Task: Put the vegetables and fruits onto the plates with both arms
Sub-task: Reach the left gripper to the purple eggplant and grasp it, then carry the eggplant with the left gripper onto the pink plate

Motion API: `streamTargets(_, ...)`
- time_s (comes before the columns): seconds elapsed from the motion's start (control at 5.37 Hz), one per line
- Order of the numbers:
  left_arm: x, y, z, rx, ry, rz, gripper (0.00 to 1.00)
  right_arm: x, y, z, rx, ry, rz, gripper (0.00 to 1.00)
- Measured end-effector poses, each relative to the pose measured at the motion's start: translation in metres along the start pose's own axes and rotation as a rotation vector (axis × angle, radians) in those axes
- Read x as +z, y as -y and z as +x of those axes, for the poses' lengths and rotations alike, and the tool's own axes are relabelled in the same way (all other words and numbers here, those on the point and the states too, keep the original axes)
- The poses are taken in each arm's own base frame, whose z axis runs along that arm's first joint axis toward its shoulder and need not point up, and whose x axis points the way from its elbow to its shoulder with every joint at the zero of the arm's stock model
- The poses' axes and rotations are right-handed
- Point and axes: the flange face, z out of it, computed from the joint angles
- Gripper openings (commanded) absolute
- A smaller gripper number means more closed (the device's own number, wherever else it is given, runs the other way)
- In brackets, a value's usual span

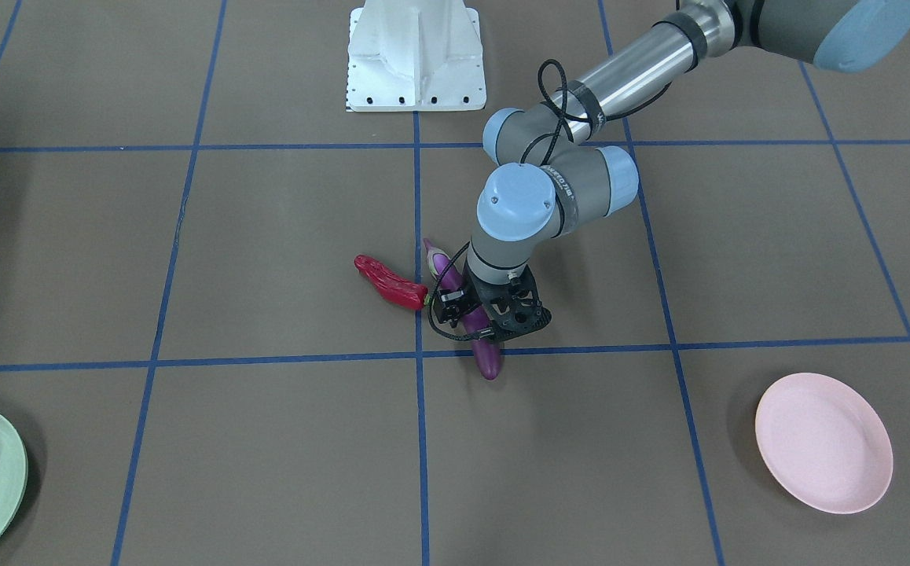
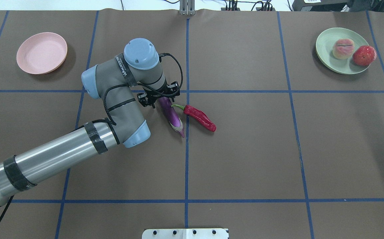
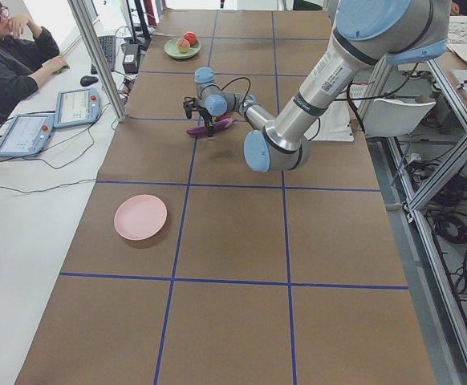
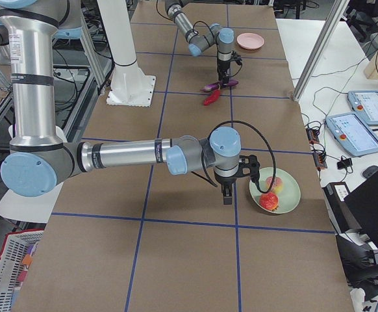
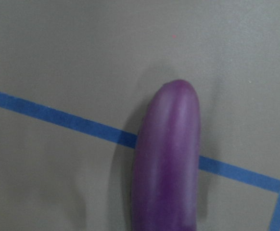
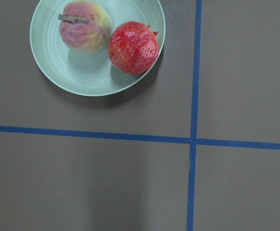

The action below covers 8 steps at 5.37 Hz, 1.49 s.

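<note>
**Left gripper down over the eggplant; fruit on the green plate**

The left gripper (image 1: 485, 328) points straight down at mid-table and straddles the eggplant (image 2: 172, 114). Its black fingers are visible on either side of it, still wide apart, and they do not press on the skin but stand off it. The eggplant is long, slim and glossy purple, with a rounded tip and a pale cap. It lies flat across a blue tape line (image 5: 44, 113). The chili pepper (image 2: 200, 118) lies just beside it, red and wrinkled, its curled green stem nearly at the eggplant's side.

The pink plate (image 2: 41, 52) is matte and round, sits well apart near the table's far left corner, and is bare. Flat brown table covering (image 2: 245, 149) lies open between it and the arm.

The right gripper (image 4: 226, 195) hangs just beside the green plate (image 2: 324, 49); its jaws are open. On that plate rest the blushed, creased peach (image 6: 84, 32) and the mottled pomegranate (image 6: 133, 47). They sit side by side, the pomegranate at the rim.
</note>
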Motion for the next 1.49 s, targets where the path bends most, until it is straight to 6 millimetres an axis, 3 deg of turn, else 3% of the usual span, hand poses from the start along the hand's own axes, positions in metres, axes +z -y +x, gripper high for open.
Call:
streamTargets(0.37, -0.004, 0.002, 0.004, 0.019, -0.003, 0.006, 0.0, 0.0, 0.0, 0.0, 0.002, 0.0, 0.001, 1.0)
streamTargets(0.56, -0.018, 0.021, -0.001, 0.057, -0.009, 0.024, 0.0, 0.0, 0.0, 0.0, 0.003, 0.0, 0.0, 1.0)
streamTargets(0.74, -0.04, 0.067, -0.025, 0.143, -0.006, 0.046, 0.0, 0.0, 0.0, 0.0, 0.004, 0.0, 0.0, 1.0)
streamTargets(1.12, -0.11, 0.202, -0.128, 0.346, 0.053, 0.05, 0.0, 0.0, 0.0, 0.0, 0.005, 0.0, 0.0, 1.0)
streamTargets(1.3, -0.131, 0.263, -0.187, 0.431, 0.12, 0.04, 0.0, 0.001, 0.001, -0.001, 0.004, 0.0, -0.001, 1.0)
streamTargets(1.49, -0.132, 0.308, -0.243, 0.495, 0.18, 0.026, 0.0, 0.001, 0.001, -0.001, 0.004, 0.001, -0.001, 1.0)
